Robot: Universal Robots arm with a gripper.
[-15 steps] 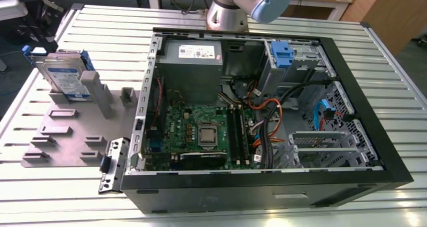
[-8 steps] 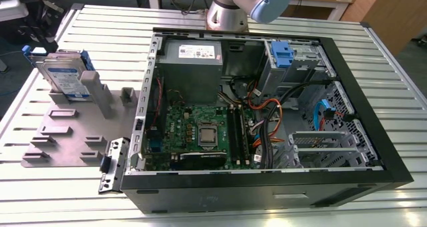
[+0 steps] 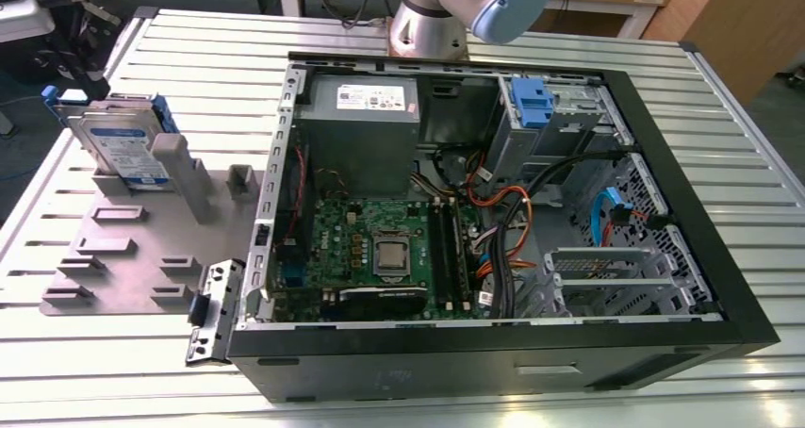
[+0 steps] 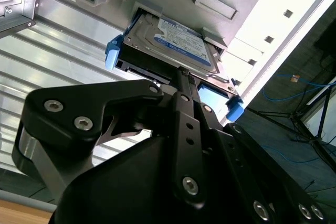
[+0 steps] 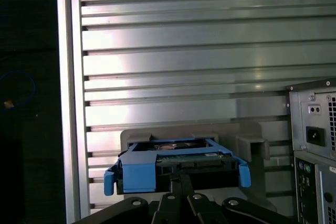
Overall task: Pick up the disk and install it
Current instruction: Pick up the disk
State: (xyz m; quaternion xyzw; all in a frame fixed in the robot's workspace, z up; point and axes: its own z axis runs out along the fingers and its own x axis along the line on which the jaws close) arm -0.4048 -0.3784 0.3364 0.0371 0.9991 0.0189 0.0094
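Note:
The disk [image 3: 126, 145], a silver drive with a white-and-blue label in a bright blue carrier, stands on edge in a grey holder block [image 3: 113, 249] at the exterior view's left, beside the open computer case [image 3: 704, 287]. Both wrist views show it close up: the disk's label face [image 4: 173, 38] and the disk's blue end frame [image 5: 173, 153]. My gripper [image 4: 182, 72] points at the disk's near edge, with its black fingers pressed together into one thin tip. In the first wrist view my gripper [image 5: 177, 182] sits right in front of the carrier. I cannot tell if it touches.
Inside the open case are a motherboard [image 3: 377, 249], a power supply [image 3: 365, 117], cables and a blue bracket [image 3: 531, 103] in the drive cage. The arm's base [image 3: 435, 18] stands behind the case. The ribbed metal table [image 5: 184, 51] ends near the holder block.

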